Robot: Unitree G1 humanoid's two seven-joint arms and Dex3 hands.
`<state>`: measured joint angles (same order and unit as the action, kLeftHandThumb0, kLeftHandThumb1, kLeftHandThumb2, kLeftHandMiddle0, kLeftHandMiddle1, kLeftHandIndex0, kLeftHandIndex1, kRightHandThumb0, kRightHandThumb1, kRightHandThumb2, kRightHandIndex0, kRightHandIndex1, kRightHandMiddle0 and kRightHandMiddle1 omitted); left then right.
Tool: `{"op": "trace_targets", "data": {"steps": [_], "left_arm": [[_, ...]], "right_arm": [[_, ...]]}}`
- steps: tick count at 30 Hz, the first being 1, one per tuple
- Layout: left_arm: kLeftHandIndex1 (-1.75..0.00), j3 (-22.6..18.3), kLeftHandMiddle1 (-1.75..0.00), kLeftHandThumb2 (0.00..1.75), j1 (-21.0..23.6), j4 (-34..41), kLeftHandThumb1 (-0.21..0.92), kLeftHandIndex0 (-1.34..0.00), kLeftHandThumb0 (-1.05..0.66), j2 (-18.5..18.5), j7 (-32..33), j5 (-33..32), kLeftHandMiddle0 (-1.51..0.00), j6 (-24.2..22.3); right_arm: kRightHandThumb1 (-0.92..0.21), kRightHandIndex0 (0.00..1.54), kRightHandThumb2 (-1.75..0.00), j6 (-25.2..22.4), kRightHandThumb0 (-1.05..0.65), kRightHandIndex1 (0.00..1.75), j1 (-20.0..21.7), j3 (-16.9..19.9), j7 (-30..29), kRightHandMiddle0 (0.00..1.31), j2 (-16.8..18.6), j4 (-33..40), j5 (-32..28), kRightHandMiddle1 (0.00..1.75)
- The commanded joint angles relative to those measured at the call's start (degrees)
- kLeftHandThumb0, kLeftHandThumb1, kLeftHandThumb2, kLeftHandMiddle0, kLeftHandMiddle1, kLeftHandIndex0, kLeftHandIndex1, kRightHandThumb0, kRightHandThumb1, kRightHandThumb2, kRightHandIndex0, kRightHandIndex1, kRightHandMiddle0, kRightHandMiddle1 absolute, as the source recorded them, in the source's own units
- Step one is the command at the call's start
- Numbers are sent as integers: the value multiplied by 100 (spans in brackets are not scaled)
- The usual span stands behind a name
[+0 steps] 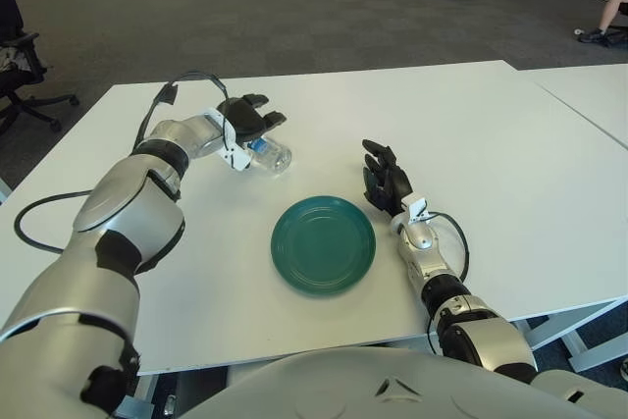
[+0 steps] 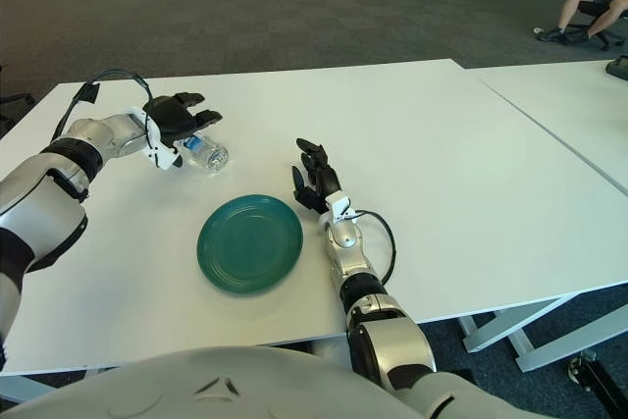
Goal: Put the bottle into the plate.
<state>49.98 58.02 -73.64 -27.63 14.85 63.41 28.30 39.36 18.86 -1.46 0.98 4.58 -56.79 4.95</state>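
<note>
A small clear plastic bottle [image 1: 272, 156] lies on its side on the white table, left of and behind the round green plate [image 1: 323, 243]. My left hand [image 1: 251, 125] reaches over the bottle's cap end. Its dark fingers arch above the bottle and the white wrist bracket sits beside it, but they do not close on it. My right hand [image 1: 385, 176] shows just right of the plate, with its fingers stretched out and holding nothing. The plate has nothing on it.
The white table [image 1: 510, 154] extends far to the right and meets a second table [image 1: 589, 85]. A black cable [image 1: 29, 213] loops off the left edge. An office chair [image 1: 20, 66] stands at far left, boxes along the back wall.
</note>
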Motion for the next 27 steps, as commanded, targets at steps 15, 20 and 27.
{"op": "trace_targets", "data": {"steps": [15,20,27], "left_arm": [[-54,69,-2,2,31,-339,89,0,-91,279,87,8,-25,-620],[-51,135,-2,2,-11,-384,89,0,-90,358,98,35,-26,-709],[-45,325,-2,2,-58,-438,90,0,-93,480,174,116,-27,-777]], "right_arm": [[-92,20,-68,-642,-74,2,-360,28,-392,0,-18,44,24,49],[-92,21,-69,-605,-74,2,-422,-21,-472,0,-30,84,93,49],[-92,21,-74,-661,-76,1,-458,-114,-729,0,-101,134,278,45]]}}
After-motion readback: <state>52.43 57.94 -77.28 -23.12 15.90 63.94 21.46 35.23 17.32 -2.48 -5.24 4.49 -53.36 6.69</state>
